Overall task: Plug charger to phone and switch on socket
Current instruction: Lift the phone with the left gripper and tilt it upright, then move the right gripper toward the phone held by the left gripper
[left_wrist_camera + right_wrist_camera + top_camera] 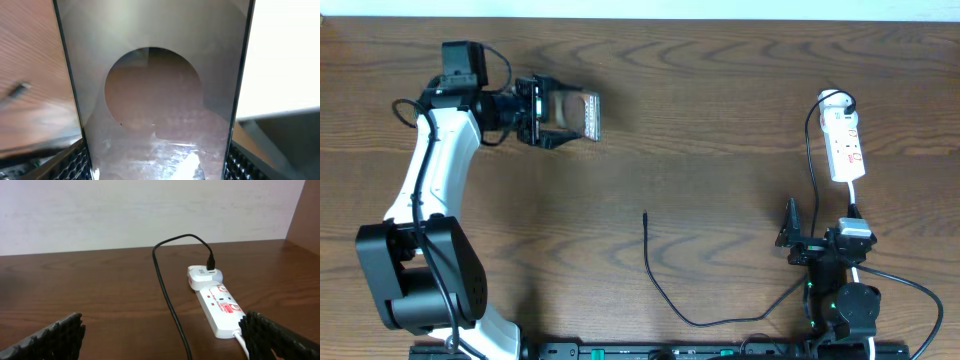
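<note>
My left gripper [552, 117] is shut on the phone [582, 113], holding it above the table at the upper left. In the left wrist view the phone's glossy face [155, 100] fills the frame between my two fingers. The charger cable [665, 290] lies loose on the table, its slim black tip [645, 214] near the middle. The white socket strip [844, 143] lies at the far right with a white adapter plugged in. My right gripper [798, 240] is open and empty, just in front of the strip [220, 311]; the black cable [170, 305] runs between its fingers.
The strip's white cord [857, 200] runs toward the right arm's base. A pale wall stands behind the table's far edge [100, 254]. Bare wooden tabletop [720, 120] lies between the two arms.
</note>
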